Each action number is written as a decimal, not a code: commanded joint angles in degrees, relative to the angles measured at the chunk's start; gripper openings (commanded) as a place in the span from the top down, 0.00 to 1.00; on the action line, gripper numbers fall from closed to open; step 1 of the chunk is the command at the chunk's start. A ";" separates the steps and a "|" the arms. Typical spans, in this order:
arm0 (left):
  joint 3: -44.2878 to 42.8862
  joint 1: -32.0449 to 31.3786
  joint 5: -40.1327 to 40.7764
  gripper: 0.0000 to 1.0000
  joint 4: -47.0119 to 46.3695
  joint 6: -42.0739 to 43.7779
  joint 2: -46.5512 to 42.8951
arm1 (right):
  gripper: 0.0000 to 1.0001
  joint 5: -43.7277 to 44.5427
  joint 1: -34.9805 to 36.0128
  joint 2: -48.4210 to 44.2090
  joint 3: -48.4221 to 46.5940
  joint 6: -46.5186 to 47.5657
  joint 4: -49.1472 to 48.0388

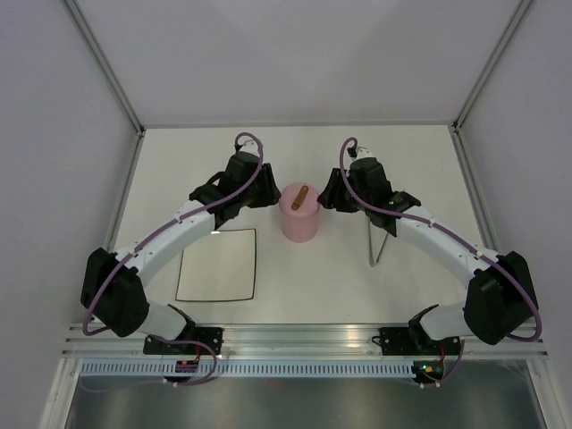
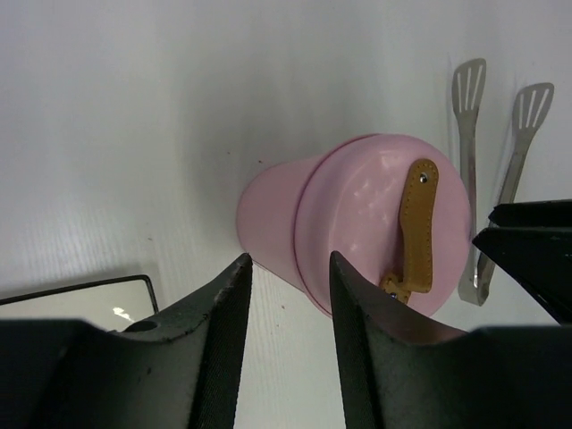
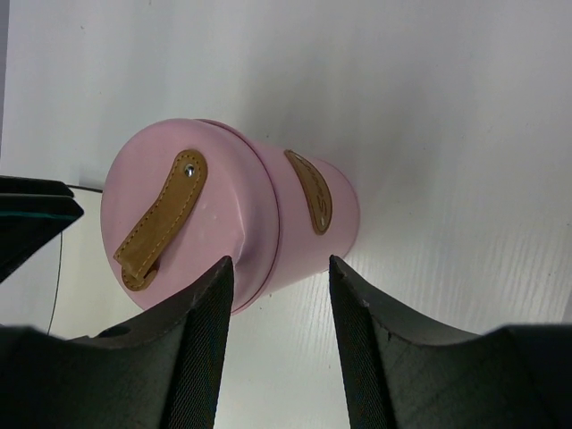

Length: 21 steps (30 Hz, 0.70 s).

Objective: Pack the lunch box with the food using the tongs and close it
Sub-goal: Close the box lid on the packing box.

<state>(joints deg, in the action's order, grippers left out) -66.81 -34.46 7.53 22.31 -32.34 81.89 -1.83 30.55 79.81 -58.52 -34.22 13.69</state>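
The pink lunch box (image 1: 299, 219) stands upright mid-table with its lid (image 1: 301, 199) on, the brown strap handle (image 2: 416, 228) across the top. My left gripper (image 1: 271, 197) hangs just left of it, open, with nothing held between the fingers (image 2: 288, 268). On the box's other side my right gripper (image 1: 328, 197) is also open and holds nothing (image 3: 277, 266). The silver tongs (image 1: 379, 243) lie on the table to the right, partly under my right arm; their slotted tips (image 2: 471, 89) show beyond the box. No food is in view.
A flat white square plate (image 1: 217, 264) with a dark rim lies left of the lunch box, near my left arm. White enclosure walls stand at the back and sides. The metal rail carrying the arm bases runs along the near edge.
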 commanded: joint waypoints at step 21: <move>7.73 -4.12 -6.92 0.72 -6.92 -7.29 -1.11 | 0.66 -6.17 0.39 7.20 -2.03 -1.38 -9.47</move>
<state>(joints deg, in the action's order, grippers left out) -61.76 -35.92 1.02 14.17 -36.38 82.65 -5.34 30.02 85.17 -59.40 -35.22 4.67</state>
